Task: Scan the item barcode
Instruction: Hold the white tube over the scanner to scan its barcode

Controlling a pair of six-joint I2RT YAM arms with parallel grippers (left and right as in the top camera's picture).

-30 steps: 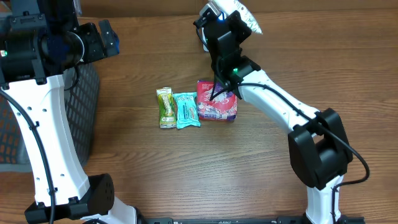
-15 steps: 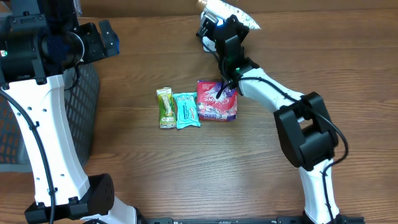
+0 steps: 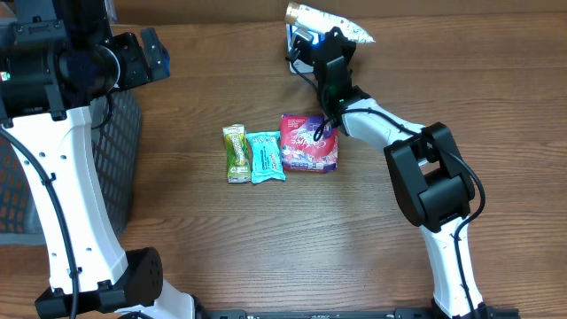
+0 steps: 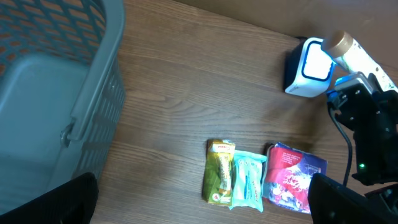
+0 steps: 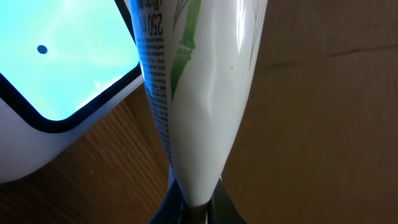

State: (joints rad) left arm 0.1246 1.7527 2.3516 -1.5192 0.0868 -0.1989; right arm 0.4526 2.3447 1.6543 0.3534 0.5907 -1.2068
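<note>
White tube [image 5: 199, 93], clamped in right tool [image 5: 193, 206], hangs at scanner's [image 5: 62, 68] edge; left tool [image 3: 149, 55] spread apart.

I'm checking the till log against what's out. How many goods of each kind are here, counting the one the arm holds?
Snack bars: 2, green bar and teal bar
Pink packet: 1
White tube, held at the scanner: 1
Total: 4
</note>
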